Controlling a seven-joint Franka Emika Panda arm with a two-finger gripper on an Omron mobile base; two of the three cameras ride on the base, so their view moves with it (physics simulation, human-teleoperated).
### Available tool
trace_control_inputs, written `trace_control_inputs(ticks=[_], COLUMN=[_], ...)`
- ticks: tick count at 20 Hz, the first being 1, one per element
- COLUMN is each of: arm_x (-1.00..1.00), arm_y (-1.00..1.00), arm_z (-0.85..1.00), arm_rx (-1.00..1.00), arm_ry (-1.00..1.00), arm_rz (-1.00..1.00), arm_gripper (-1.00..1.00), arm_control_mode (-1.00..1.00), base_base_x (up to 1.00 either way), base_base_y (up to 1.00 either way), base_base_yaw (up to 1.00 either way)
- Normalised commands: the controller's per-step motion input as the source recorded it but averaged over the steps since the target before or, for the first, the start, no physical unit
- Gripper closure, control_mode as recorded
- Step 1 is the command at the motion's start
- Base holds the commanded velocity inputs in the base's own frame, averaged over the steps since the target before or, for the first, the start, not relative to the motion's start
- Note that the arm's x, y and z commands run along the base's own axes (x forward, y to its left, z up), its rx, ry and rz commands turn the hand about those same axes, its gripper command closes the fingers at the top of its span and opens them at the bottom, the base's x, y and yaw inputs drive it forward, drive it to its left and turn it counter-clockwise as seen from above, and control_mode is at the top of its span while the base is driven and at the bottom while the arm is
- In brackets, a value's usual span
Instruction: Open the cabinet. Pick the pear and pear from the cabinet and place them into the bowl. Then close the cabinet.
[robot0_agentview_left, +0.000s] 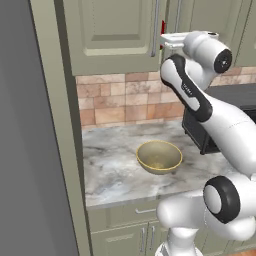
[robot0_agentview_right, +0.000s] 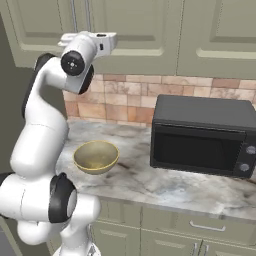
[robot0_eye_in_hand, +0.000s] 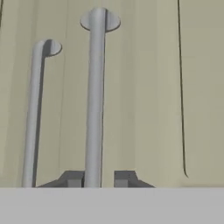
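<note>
My jaws (robot0_eye_in_hand: 97, 178) are open around the cabinet handle (robot0_eye_in_hand: 95, 100), the slim metal bar that runs up the middle of the hand view; one dark fingertip sits on each side of it at the bottom of the frame. A second, matching handle (robot0_eye_in_hand: 34, 113) stands just beside it, to the left in that view, and I must not snag it.

The step in hand, as I judge it, is pulling this door open. To do it well I should keep the bar centred between my fingertips, pull straight back at first, then follow the door's arc around its hinge rather than dragging sideways. A pull off that arc could make the bar slip out of my grip.

The cabinet (robot0_agentview_left: 115, 30) fills the top of the left base view: sage green, with raised-panel doors and long vertical bar handles. Its left door looks shut; at the edge by my wrist a sliver of red shows, so the door beside it may stand slightly ajar. I can't make out the pears.

The bowl (robot0_agentview_left: 159, 156) sits on the marble tabletop (robot0_agentview_left: 112, 170) at the centre of the left base view, dull golden-tan, wide and empty. In the right base view a black microwave (robot0_agentview_right: 202, 135) stands at centre right, near the bowl but apart from it.
</note>
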Motion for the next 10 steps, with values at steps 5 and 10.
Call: trace_control_inputs(ticks=[5, 10], arm_x=[-1.0, -0.93], arm_y=[-0.65, -0.84], arm_z=[0.46, 0.26], arm_rx=[0.0, 0.0], arm_ry=[-0.06, -0.04], arm_rz=[0.0, 0.0], arm_gripper=[1.0, 1.0], arm_control_mode=[-1.0, -1.0], base_base_x=[0.0, 0.0], base_base_y=[0.0, 0.0], base_base_yaw=[0.0, 0.0])
